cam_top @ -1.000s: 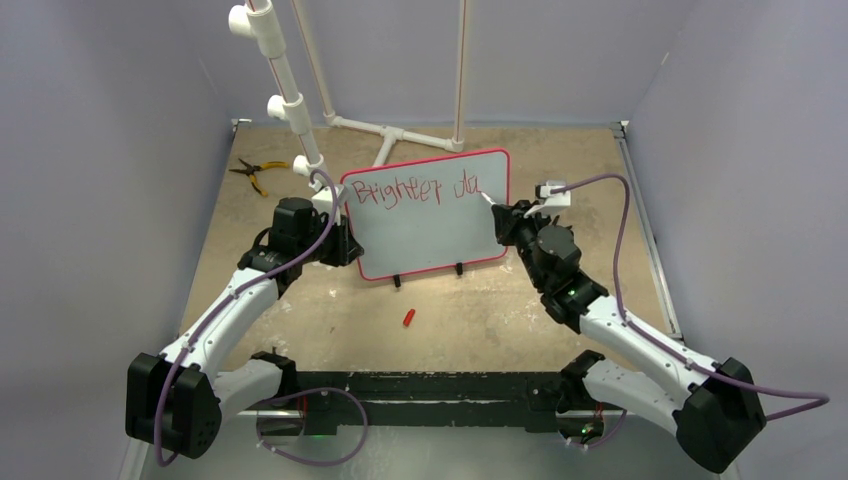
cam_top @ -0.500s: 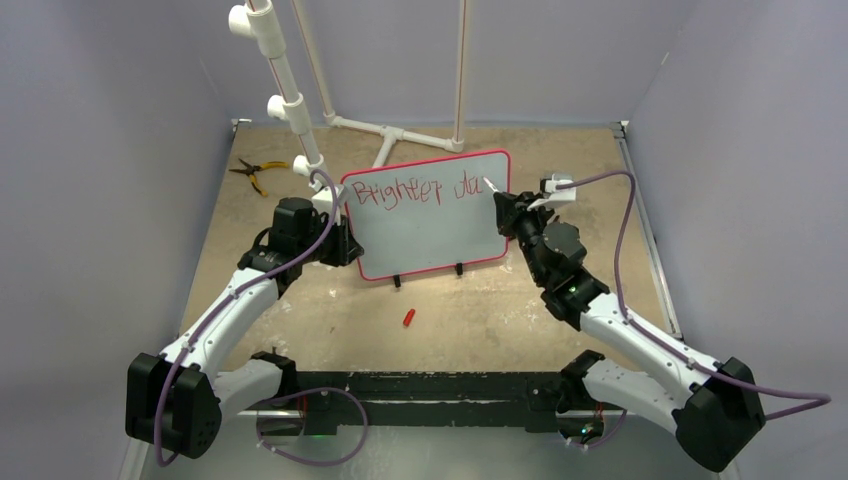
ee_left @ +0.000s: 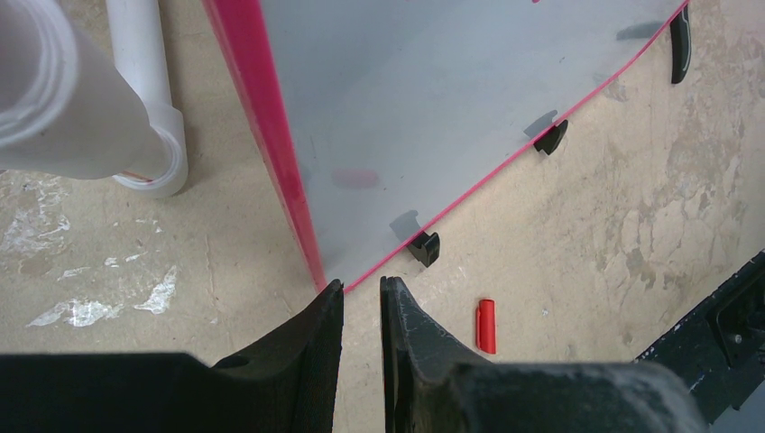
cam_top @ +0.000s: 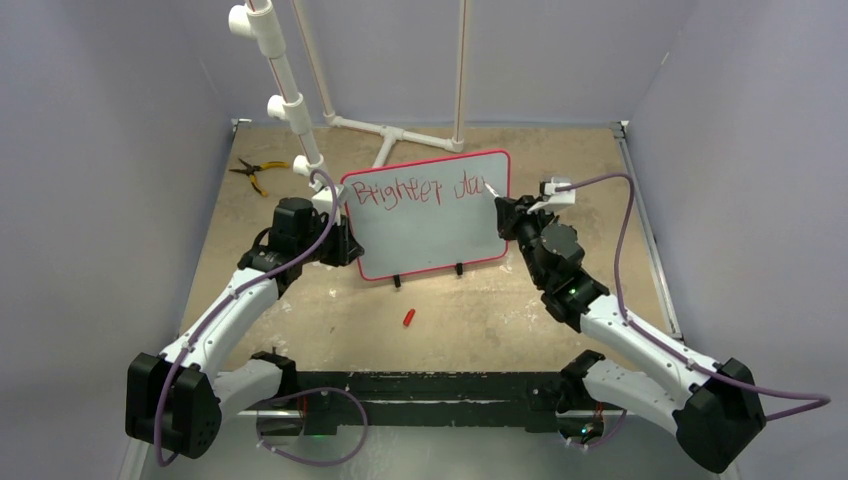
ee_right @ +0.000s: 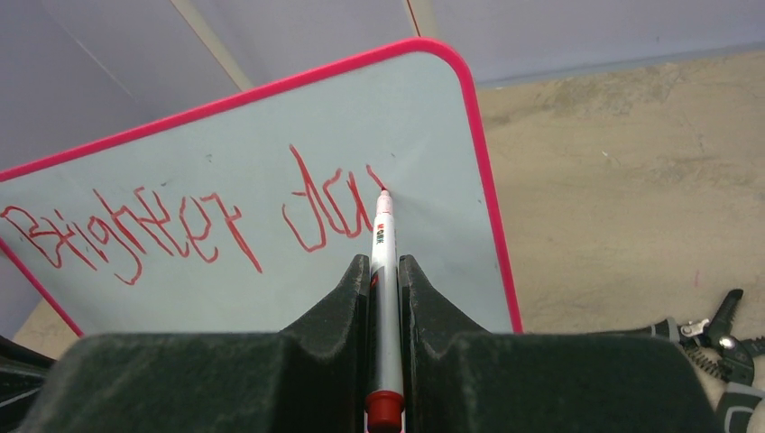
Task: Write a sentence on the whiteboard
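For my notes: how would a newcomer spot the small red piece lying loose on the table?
Start at the whiteboard standing upright in the middle. In front of its lower edge, nearer the robot, a short red cylinder lies alone on the tan table. Unlike the yellow-handled pliers at the far left, it is stubby and solid red.

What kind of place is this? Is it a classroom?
Probably a robot lab booth, not a classroom: plain walls box in a scuffed table, the right gripper holds the marker at the whiteboard, and a white pipe frame stands behind.
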Motion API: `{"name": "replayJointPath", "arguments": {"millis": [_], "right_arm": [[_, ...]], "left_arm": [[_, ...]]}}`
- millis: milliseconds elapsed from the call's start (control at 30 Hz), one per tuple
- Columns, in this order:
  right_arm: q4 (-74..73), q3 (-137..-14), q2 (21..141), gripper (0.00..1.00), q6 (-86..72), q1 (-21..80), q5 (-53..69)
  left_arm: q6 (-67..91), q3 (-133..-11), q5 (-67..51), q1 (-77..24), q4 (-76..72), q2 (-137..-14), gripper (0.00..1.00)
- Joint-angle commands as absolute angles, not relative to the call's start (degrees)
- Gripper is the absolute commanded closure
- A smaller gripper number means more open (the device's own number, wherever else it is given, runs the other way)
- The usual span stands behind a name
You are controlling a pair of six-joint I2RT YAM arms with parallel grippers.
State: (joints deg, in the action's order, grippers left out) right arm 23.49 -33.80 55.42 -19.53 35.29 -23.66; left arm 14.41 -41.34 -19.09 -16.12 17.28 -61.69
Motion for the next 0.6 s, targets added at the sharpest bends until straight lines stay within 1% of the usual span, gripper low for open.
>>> {"name": "replayJointPath", "arguments": {"millis": [0,367,567], "right_arm": [[21.1,-31.7,53.3,1.00,-21.8,35.2,-25.6],[22.3,-34.2,50.7,1.00,-19.2,35.1,-26.0],[24.4,-36.1,52.9,1.00,-17.5,35.1,-28.4]], "left_arm": [[14.4,-41.3,-20.2,-15.8,15.2,-60.7,0.80],[14.4,-41.2,-19.9,-15.8,15.2,-60.3,0.80],[14.4,-41.3,-19.8,-15.8,15.2,-60.5,0.80]]}}
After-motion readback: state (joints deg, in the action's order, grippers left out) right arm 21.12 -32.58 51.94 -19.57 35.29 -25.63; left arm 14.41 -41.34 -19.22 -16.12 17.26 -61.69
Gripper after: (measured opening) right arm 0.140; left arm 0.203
